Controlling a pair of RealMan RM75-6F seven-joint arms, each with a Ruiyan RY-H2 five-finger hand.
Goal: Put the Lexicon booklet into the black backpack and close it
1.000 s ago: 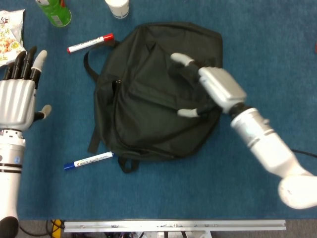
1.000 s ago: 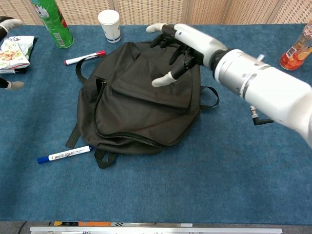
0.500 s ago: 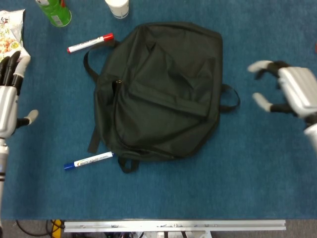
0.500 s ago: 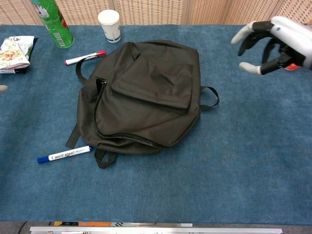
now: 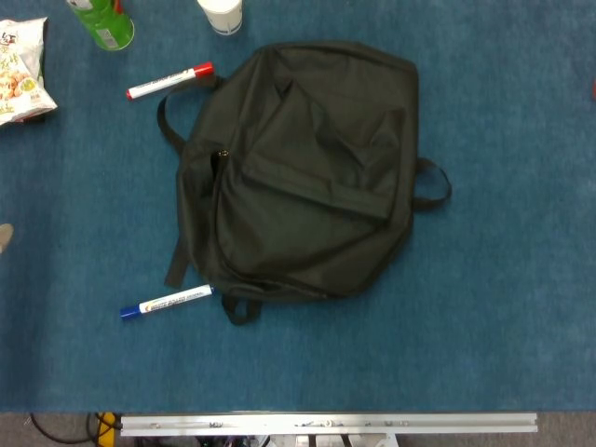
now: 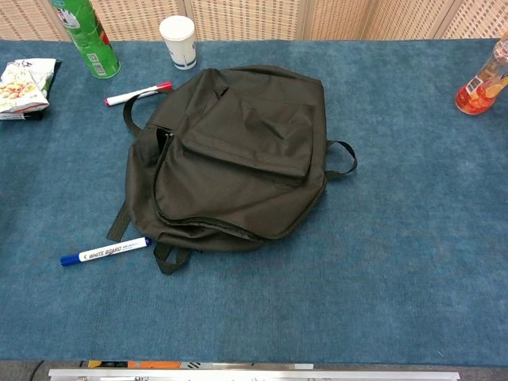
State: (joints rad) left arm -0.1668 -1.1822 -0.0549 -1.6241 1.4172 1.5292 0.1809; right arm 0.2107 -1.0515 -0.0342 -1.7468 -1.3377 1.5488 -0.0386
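The black backpack (image 5: 303,172) lies flat in the middle of the blue table, front pocket up; the chest view shows this backpack (image 6: 234,155) too. Its zip line curves along the left and lower edge, and a dark gap shows at its upper left end. No booklet is visible in either view. Only a pale fingertip of my left hand (image 5: 4,237) shows at the left edge of the head view, well away from the bag. My right hand appears in neither view.
A red-capped marker (image 5: 169,81) lies at the bag's upper left and a blue-capped marker (image 5: 166,303) at its lower left. A green bottle (image 6: 87,38), a white cup (image 6: 178,41) and a snack bag (image 6: 25,78) stand at the back left. An orange bottle (image 6: 481,81) stands far right.
My right hand lifted off the backpack, drew away to the right and left both views. My left hand pulled back to the left until only a fingertip shows.
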